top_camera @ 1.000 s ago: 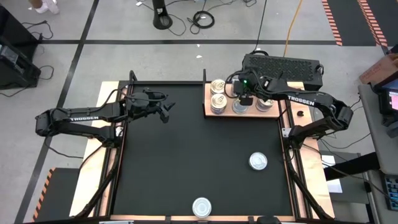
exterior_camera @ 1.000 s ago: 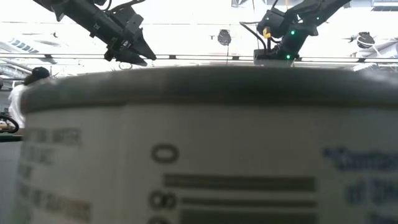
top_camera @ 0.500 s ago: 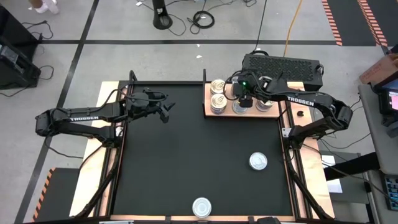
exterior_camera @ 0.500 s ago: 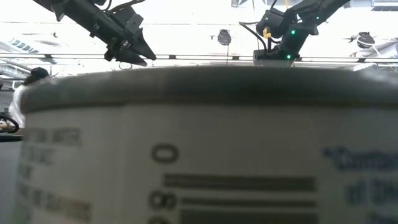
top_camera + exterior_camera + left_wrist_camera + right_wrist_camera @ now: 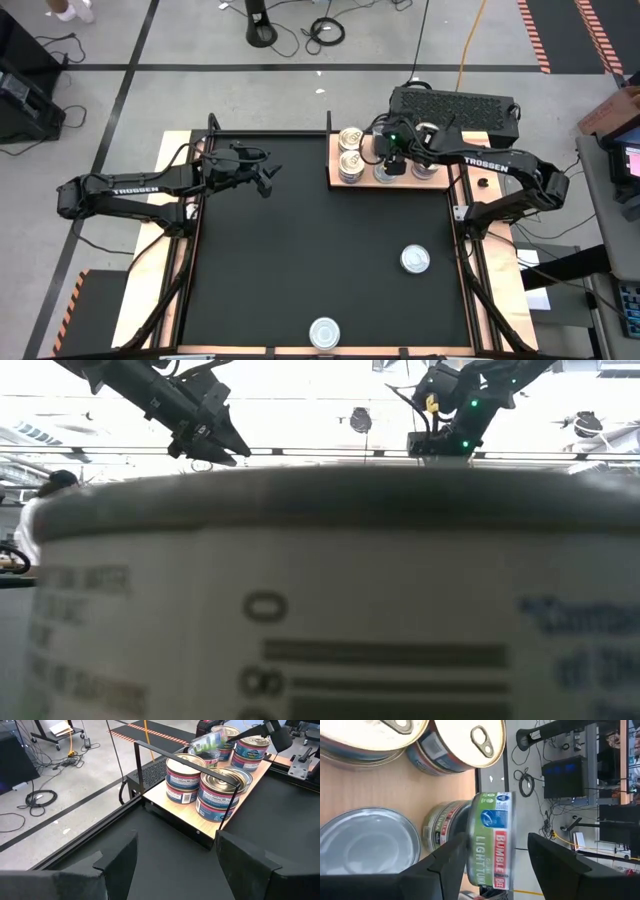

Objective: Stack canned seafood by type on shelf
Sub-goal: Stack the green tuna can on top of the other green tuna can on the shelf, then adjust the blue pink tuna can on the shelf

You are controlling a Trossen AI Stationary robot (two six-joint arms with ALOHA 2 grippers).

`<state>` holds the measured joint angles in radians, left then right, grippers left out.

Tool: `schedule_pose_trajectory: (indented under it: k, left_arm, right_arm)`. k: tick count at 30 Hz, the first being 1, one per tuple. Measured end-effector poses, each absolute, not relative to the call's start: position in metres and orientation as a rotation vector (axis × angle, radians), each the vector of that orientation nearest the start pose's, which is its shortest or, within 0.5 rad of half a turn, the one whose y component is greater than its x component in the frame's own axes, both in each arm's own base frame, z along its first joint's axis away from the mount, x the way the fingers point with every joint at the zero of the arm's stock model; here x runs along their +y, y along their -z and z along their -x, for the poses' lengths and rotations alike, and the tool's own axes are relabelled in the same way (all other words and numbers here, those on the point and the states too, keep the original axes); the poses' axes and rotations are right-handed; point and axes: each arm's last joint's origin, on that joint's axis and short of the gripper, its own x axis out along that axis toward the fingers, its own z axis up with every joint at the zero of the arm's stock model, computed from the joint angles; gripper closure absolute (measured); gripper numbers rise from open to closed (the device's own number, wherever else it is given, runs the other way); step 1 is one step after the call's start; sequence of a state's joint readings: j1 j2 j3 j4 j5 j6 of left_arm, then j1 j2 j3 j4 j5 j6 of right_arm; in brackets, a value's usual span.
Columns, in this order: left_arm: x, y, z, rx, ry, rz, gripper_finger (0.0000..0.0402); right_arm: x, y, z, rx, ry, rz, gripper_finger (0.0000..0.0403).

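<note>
Shelf (image 5: 175, 814) at the table's far right, six stacks standing; two loose tins (image 5: 415, 260) lay near.

My left gripper (image 5: 176, 835) hovered far left, fingers spread, holding nothing. My right gripper (image 5: 391, 163) hung over the shelf, fingers (image 5: 550, 860) spread either side of a green-labelled tin (image 5: 490, 840), which looked tilted on its stack. Risk noted: one finger stood tight against it, so lifting away could drag the tin off.

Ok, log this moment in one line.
left gripper: open, idle above table | right gripper: open around green can atop shelf stack | loose cans on table
</note>
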<state>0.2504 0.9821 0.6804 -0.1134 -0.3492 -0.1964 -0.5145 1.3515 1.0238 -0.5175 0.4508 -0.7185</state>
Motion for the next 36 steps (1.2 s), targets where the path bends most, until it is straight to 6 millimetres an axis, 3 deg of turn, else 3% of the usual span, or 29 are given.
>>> schedule_pose_trajectory:
  k: [15,23,36]
  left_arm:
    - [0.062,-0.269,-0.203,0.362,-0.63,0.166,0.0139]
    - [0.062,-0.269,-0.203,0.361,-0.629,0.166,0.0139]
    - [0.062,-0.269,-0.203,0.362,-0.623,0.167,0.0139]
  right_arm:
    - [-0.143,-0.266,-0.23,1.195,0.546,0.54,0.0198]
    - [-0.15,-0.261,-0.23,1.166,0.563,0.423,0.0238]
    - [-0.136,-0.29,-0.213,1.016,0.637,0.342,0.025]
